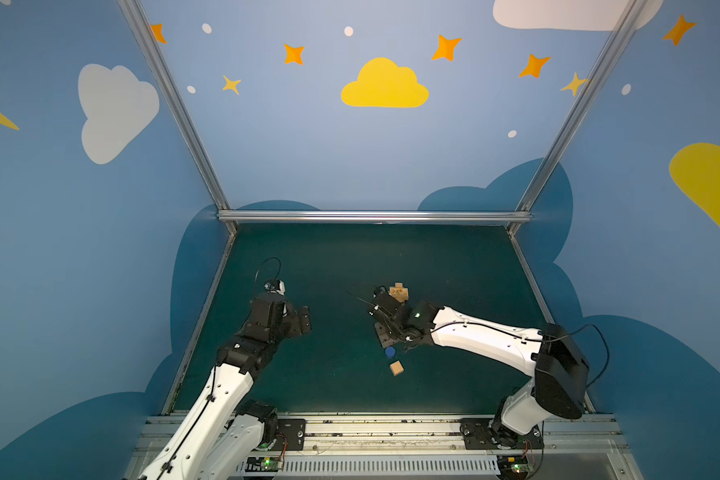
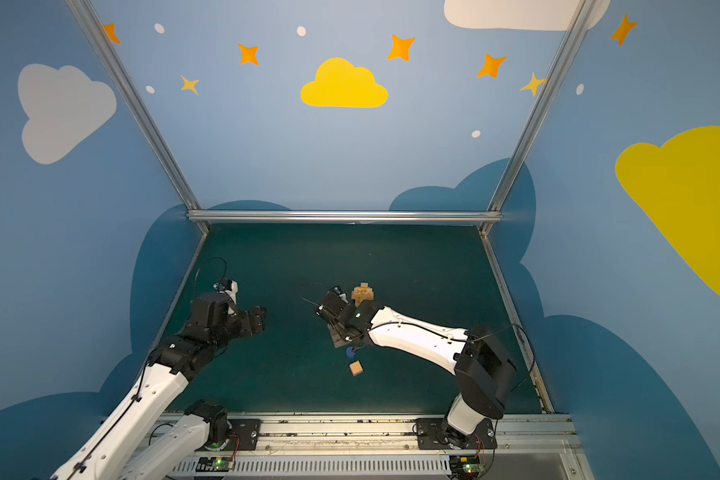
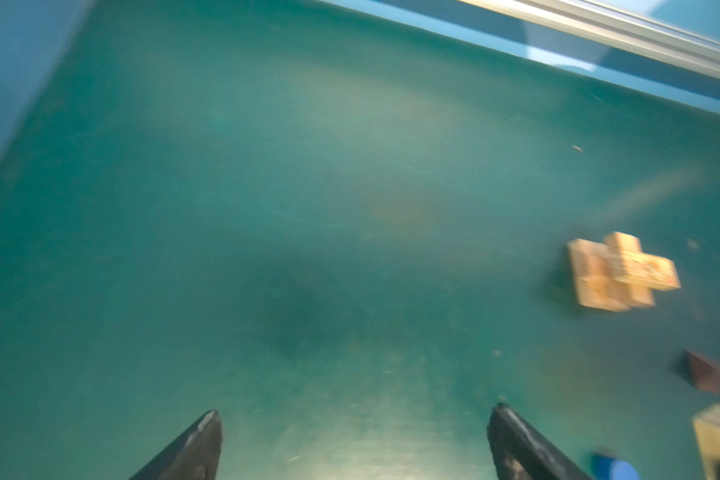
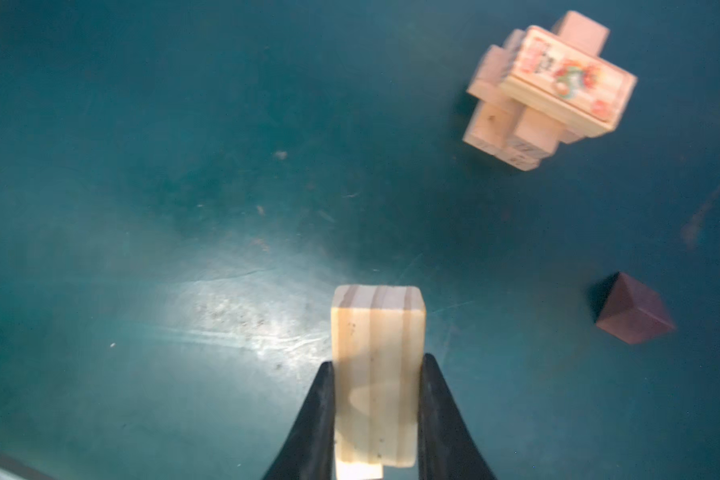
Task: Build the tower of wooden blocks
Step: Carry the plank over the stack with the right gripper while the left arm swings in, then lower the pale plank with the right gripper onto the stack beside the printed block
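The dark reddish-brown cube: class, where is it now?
Both wrist views show the dark reddish-brown cube on the green mat, apart from the wood block tower, near the right gripper and its bar.

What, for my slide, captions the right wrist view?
Right gripper holds a light tan wooden bar; crosswise wooden block tower and dark reddish-brown cube lie beyond.
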Motion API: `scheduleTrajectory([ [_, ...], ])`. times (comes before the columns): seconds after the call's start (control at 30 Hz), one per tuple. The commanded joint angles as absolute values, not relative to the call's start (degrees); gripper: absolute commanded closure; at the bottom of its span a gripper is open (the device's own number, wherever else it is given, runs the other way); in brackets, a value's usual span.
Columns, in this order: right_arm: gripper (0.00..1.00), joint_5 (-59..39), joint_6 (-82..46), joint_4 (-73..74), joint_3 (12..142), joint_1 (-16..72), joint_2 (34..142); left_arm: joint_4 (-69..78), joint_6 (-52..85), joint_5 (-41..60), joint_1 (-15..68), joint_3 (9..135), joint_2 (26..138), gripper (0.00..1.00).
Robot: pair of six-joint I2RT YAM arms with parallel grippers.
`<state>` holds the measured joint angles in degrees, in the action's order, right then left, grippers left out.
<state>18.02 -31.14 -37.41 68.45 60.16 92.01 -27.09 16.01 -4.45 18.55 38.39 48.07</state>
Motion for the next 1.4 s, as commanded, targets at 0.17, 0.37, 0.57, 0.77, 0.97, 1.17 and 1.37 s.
scheduleTrajectory([
  [0.17, 1.00, 19.3, -32.0, -38.0, 64.5, 55.8, 86.8, -11.2, 25.5, 0.3, 33.2, 45.1, 65.9, 0.01],
  [0.37, 1.00, 18.9, -32.6, -38.3, 61.0, 51.3, 82.6, -6.3, 25.8, 8.0, 39.1, 51.8, 79.1, 0.02],
  [0.57, 1.00, 17.0, -32.2, -37.6, 61.6, 48.8, 82.5, -5.5, 25.4, 10.8, 40.2, 54.4, 84.7, 0.03],
  [0.77, 1.00, 16.2, -31.5, -37.0, 65.2, 47.8, 86.4, -7.1, 23.0, 10.2, 40.2, 55.4, 85.8, 0.02],
  [0.97, 1.00, 14.8, -30.7, -36.6, 70.5, 46.2, 91.5, -7.0, 22.1, 7.7, 40.2, 55.8, 86.0, 0.02],
  [1.17, 1.00, 12.4, -30.6, -35.3, 75.4, 44.1, 96.7, -8.2, 20.7, 6.6, 40.2, 56.9, 86.3, 0.02],
  [1.37, 1.00, 11.6, -31.5, -35.2, 78.9, 42.4, 100.5, -10.5, 18.9, 3.2, 40.2, 56.5, 85.9, 0.01],
])
